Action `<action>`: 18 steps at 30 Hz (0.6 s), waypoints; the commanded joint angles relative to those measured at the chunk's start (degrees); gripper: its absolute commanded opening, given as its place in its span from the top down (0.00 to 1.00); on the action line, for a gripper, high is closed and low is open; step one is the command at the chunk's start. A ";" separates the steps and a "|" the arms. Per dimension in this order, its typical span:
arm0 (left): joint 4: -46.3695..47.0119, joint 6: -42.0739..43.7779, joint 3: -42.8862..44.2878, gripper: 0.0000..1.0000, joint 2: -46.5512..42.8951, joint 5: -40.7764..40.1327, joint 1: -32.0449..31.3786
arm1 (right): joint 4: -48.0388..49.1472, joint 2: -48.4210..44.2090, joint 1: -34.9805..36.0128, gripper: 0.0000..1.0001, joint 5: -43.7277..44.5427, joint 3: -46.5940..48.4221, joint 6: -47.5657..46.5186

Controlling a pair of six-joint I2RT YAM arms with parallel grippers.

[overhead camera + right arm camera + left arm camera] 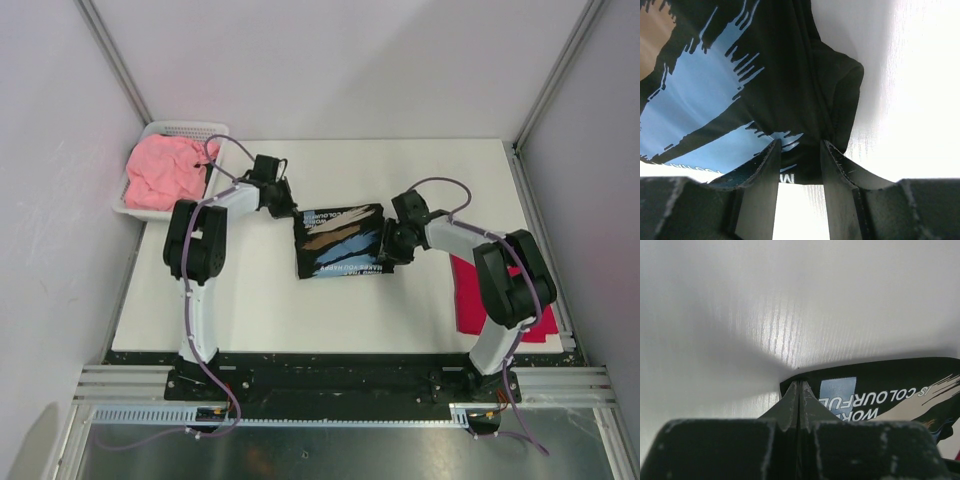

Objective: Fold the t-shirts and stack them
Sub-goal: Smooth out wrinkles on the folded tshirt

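One folded black t-shirt (338, 240) shows a tan-and-blue print. Wrist views alone reveal the left gripper (799, 384) pressed together at its corner, the right gripper (800, 145) parted astride its edge.

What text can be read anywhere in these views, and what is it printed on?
"IS COLOURFUL": white letters, upside down in the left wrist view, on the folded black cloth t-shirt with tan-and-blue print.
"WOR": same print, rest hidden behind the left pincer.
"M": right wrist view, lone letter; smaller line beside it blurred.
Top view: "MAKES YOU HAPPY", and "COLOURFUL" upside down.
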 commanded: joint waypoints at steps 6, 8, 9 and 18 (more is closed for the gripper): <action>-3.64 3.07 -0.10 0.72 -7.17 -0.83 0.85 | -0.35 -7.41 -2.12 0.58 1.16 -2.17 0.97; -3.73 2.19 -3.59 0.55 -11.78 -0.22 0.85 | -1.77 -9.99 -3.76 0.57 1.61 -2.07 0.66; -3.76 1.40 -6.02 0.49 -14.46 0.53 0.81 | -2.81 -11.31 -4.65 0.57 2.45 -2.04 0.35; -0.56 -3.22 -31.59 0.42 -34.35 7.29 -0.69 | -14.49 -20.42 -12.70 0.53 16.35 -2.72 -1.47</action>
